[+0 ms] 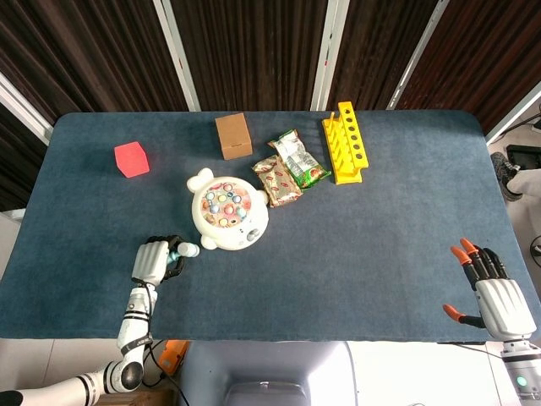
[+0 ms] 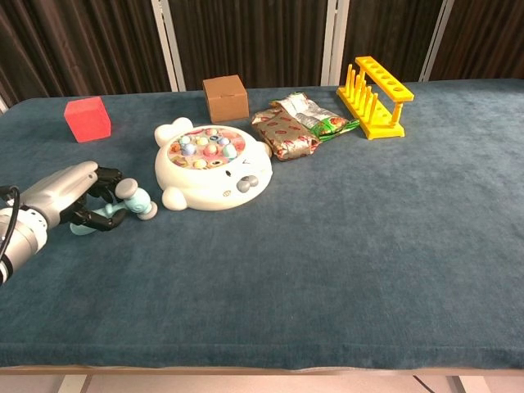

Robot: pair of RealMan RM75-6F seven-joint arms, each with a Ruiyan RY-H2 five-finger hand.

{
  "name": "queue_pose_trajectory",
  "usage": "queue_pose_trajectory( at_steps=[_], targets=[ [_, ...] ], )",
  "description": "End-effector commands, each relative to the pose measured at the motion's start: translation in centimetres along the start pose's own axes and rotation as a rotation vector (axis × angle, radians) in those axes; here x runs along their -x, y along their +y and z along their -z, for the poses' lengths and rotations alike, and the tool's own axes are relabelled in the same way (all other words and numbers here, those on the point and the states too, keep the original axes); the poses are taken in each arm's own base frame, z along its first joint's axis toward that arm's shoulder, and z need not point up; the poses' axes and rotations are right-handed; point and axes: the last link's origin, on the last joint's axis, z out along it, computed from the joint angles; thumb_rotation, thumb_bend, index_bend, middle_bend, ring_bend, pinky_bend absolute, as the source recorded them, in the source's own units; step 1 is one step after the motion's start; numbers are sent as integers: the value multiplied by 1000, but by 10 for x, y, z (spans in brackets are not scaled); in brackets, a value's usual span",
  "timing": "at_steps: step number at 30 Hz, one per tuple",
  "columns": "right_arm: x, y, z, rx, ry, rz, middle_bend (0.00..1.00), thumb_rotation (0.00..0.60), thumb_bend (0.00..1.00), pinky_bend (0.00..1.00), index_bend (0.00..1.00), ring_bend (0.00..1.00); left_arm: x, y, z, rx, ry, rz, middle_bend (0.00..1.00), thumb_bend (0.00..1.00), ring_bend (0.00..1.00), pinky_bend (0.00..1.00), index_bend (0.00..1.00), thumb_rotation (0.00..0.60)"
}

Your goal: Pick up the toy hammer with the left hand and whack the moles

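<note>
The toy hammer point(image 2: 133, 199) is pale teal with a grey head and lies low over the table, just left of the white mole game point(image 2: 211, 168). My left hand point(image 2: 64, 197) has its fingers curled around the handle and grips it, with the head pointing toward the game. From above, the left hand point(image 1: 152, 260) covers most of the handle, and only the hammer head point(image 1: 188, 249) shows next to the mole game point(image 1: 226, 211). Coloured moles fill the game's round top. My right hand point(image 1: 496, 294) rests at the near right table edge, fingers apart and holding nothing.
A red cube point(image 1: 131, 159) sits at the far left. Behind the game are a brown box point(image 1: 233, 135), two snack packets point(image 1: 287, 169) and a yellow rack point(image 1: 345, 142). The table is covered in blue cloth.
</note>
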Motion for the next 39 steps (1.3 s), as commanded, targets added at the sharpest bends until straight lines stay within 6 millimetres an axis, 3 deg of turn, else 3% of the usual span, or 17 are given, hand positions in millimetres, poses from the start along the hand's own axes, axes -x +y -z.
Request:
queue_pose_trajectory(
  at_steps=[1, 27, 39],
  targets=[
    [0, 0, 0, 0, 0, 0, 0, 600, 217, 0, 0, 0, 0, 0, 0, 1, -2, 0, 409, 441, 331, 261, 414, 600],
    [1, 0, 0, 0, -1, 2, 0, 600, 217, 0, 0, 0, 1, -2, -7, -14, -7, 10, 492, 479, 410, 326, 520, 600],
    [1, 0, 0, 1, 0, 3, 0, 600, 217, 0, 0, 0, 1, -7, -10, -37, 39, 10, 712, 711, 610, 515, 673, 600]
  ],
)
